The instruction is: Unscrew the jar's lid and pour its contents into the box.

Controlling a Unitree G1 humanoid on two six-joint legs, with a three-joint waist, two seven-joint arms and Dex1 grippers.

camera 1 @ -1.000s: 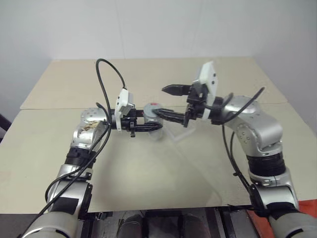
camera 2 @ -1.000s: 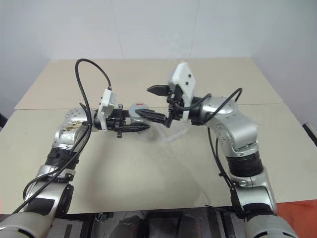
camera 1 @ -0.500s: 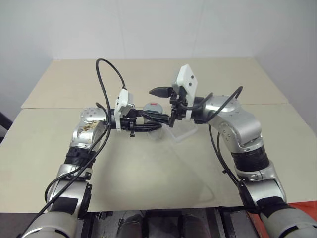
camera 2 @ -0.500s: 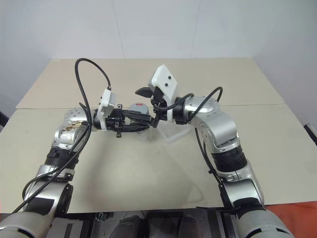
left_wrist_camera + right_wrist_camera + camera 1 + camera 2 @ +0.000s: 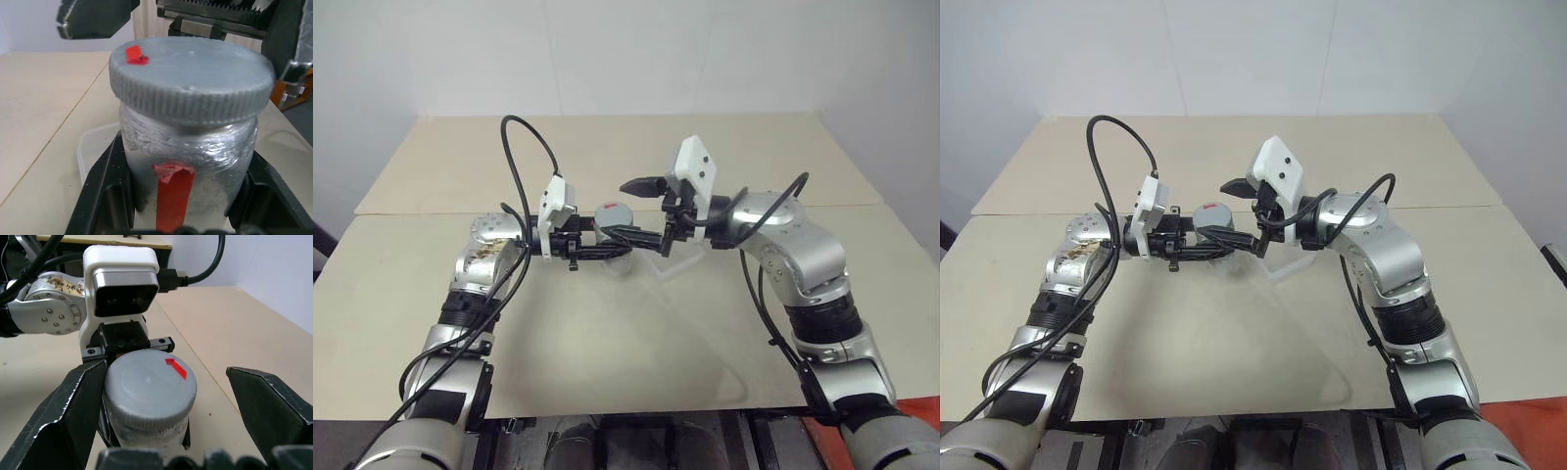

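Your left gripper (image 5: 599,251) is clamped on the jar (image 5: 188,161), held above the table (image 5: 607,343). Your right gripper (image 5: 164,396) has its fingers spread wide either side of the lid (image 5: 150,382), which is not yet gripped. Unscrewing and pouring into the box (image 5: 677,258) are both left to do.

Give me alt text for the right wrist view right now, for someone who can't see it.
The right gripper's two black fingers stand wide open on either side of the jar's grey lid, which bears a small red mark and is still on the jar. The left gripper, with its white wrist camera above, clamps the jar from behind, over the beige table.
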